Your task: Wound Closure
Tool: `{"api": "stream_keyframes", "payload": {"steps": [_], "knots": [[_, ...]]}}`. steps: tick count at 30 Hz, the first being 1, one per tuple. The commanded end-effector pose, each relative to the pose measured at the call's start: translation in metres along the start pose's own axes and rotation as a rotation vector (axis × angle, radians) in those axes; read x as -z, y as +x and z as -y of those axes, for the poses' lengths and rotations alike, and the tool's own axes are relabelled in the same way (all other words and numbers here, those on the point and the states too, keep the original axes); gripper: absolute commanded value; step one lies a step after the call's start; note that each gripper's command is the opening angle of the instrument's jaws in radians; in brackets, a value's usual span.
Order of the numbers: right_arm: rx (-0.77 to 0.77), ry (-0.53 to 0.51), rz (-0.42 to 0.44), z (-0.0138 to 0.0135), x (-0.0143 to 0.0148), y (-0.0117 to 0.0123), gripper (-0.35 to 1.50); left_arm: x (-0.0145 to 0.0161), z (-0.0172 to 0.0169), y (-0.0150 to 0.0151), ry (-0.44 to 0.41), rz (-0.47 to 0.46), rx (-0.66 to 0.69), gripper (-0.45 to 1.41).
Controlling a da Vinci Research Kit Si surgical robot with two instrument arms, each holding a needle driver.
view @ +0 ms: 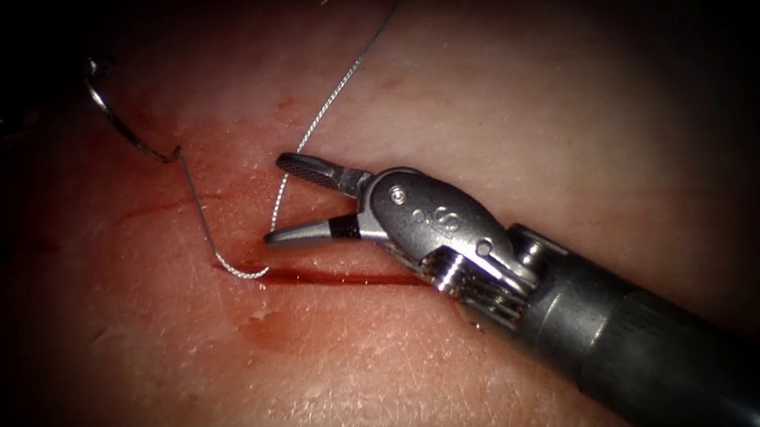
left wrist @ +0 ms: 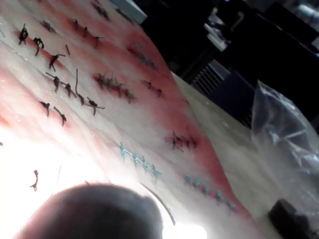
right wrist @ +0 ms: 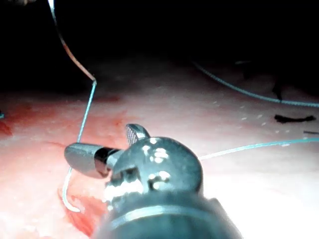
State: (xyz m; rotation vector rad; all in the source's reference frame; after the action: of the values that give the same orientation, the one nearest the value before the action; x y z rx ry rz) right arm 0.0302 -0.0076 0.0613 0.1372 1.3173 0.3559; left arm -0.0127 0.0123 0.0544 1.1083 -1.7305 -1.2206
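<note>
Over the cut (view: pixel 349 276), the right tool (view: pixel 282 199) hangs with its jaws spread and nothing between them. The thread (view: pixel 317 118) runs down from the far side, slips between those spread jaws without being gripped, then loops out of the tissue (view: pixel 480 95) at the cut's left end and climbs to the needle (view: pixel 120 126). That needle sits up at the far left, clear of the tissue, its curve half lost in the dark. Something seems to hold it there, likely the left tool, but I can't make out that tool or its jaws.

My guess is that we're mid-stitch, with thread through one bite and slack lying about. Whatever comes next calls for a clean grip on the thread or needle, without snagging the loop at the cut.
</note>
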Motion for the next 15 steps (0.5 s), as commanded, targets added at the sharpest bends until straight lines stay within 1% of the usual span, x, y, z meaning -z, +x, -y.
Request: {"api": "stream_keyframes", "payload": {"steps": [1,2,3,5,10,13,14,15], "knots": [[0.029,0.005,0.026,-0.0002,-0.0006,0.0006,0.91,-0.0009,0.0009,-0.0013,0.034,0.018,-0.005,-0.45],[0.042,0.012,0.048,0.0000,-0.0008,0.0004,0.93,-0.0010,0.0012,-0.0015,0.048,0.027,-0.005,-0.45],[0.074,0.027,0.090,0.0003,-0.0013,0.0003,0.93,-0.0011,0.0020,-0.0021,0.080,0.051,-0.004,-0.45],[0.102,0.042,0.122,0.0008,-0.0017,0.0000,0.88,-0.0011,0.0031,-0.0030,0.105,0.068,-0.017,-0.45],[0.119,0.047,0.154,0.0018,-0.0029,-0.0009,0.79,-0.0009,0.0040,-0.0037,0.167,0.091,-0.009,-0.45],[0.125,0.042,0.161,0.0021,-0.0041,-0.0015,0.53,-0.0010,0.0041,-0.0037,0.175,0.091,-0.008,-0.45],[0.124,0.038,0.162,0.0021,-0.0045,-0.0015,0.34,-0.0010,0.0041,-0.0037,0.175,0.091,-0.008,-0.45],[0.124,0.037,0.163,0.0020,-0.0046,-0.0015,0.24,-0.0010,0.0042,-0.0037,0.175,0.091,-0.008,-0.45]]}}
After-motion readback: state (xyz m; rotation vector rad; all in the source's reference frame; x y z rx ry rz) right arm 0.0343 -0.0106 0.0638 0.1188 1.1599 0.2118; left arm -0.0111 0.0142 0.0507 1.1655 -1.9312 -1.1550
